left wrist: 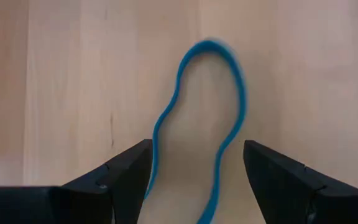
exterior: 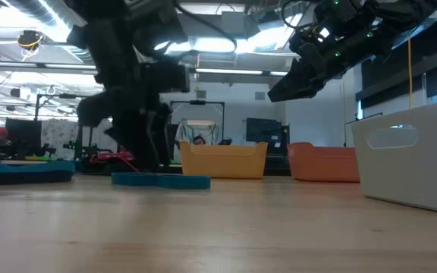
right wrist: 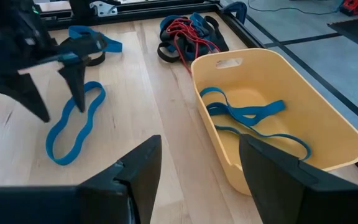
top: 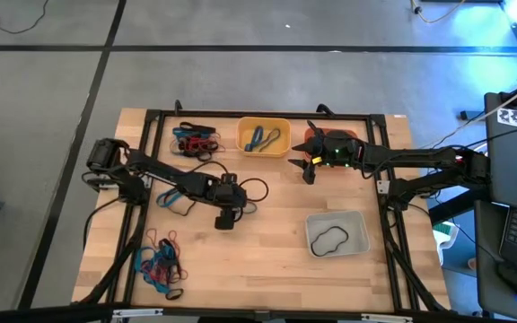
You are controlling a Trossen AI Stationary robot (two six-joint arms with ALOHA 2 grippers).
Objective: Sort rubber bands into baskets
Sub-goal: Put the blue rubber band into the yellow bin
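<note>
A blue rubber band (left wrist: 229, 134) lies flat on the wooden table as a long loop. My left gripper (left wrist: 197, 149) stands open over its near end, pointing steeply down, one finger on each side of the loop (right wrist: 73, 127); I see no touch. My right gripper (right wrist: 197, 180) hangs open and holds nothing, raised above the table beside the yellow basket (right wrist: 328, 134), which holds blue bands (right wrist: 247, 115). The orange basket (top: 317, 136) lies mostly under the right arm. The pale grey basket (top: 359, 235) holds a black band (top: 330, 240).
A heap of red, blue and black bands (top: 196, 141) lies at the far left and another (top: 160, 265) at the near left. A second loose blue band (right wrist: 98, 40) lies to the left of the left gripper. A black frame (top: 267, 115) borders the table.
</note>
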